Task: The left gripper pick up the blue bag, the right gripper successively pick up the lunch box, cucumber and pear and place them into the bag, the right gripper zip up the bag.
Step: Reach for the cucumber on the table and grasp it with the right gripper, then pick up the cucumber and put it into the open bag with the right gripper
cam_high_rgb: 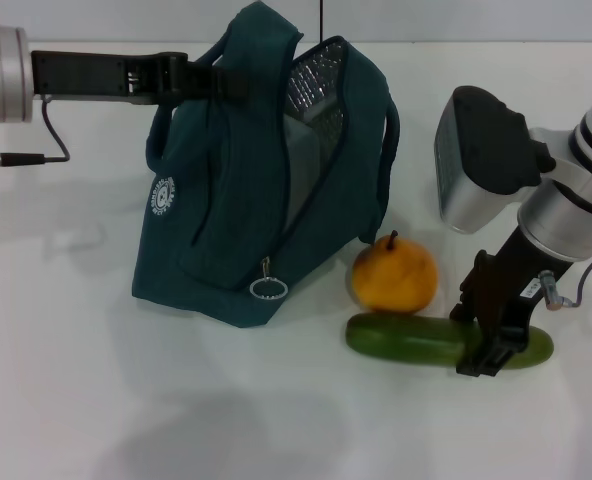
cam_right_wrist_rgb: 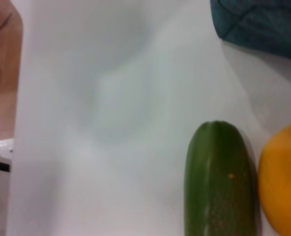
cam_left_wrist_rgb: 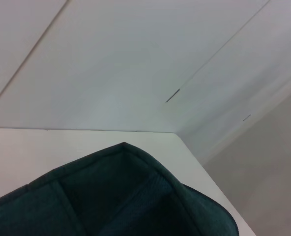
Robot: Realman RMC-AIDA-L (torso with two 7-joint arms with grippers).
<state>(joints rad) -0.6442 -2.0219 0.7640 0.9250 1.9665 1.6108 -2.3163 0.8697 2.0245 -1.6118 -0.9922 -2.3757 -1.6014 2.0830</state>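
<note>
- Only your head view shows both grippers; the wrist views show none.
- Your left gripper (cam_high_rgb: pixel 211 82) reaches sideways, closed on the bag (cam_high_rgb: pixel 236 230) handle.
- Your right gripper (cam_high_rgb: pixel 496 345) points down, fingers around the cucumber (cam_high_rgb: pixel 406 338), beside the pear (cam_high_rgb: pixel 395 278).

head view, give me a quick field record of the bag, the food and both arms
blue bag: upright on the table, top open, foil lining showing
left end effector: at the bag's top handle, holding it up
lunch box: not seen on the table
pear: on the table beside the bag, apart from it
cucumber: lying flat in front of the pear
right end effector: down over the cucumber's right end, fingers straddling it
zipper pull ring: hanging at the bag's front corner
</note>
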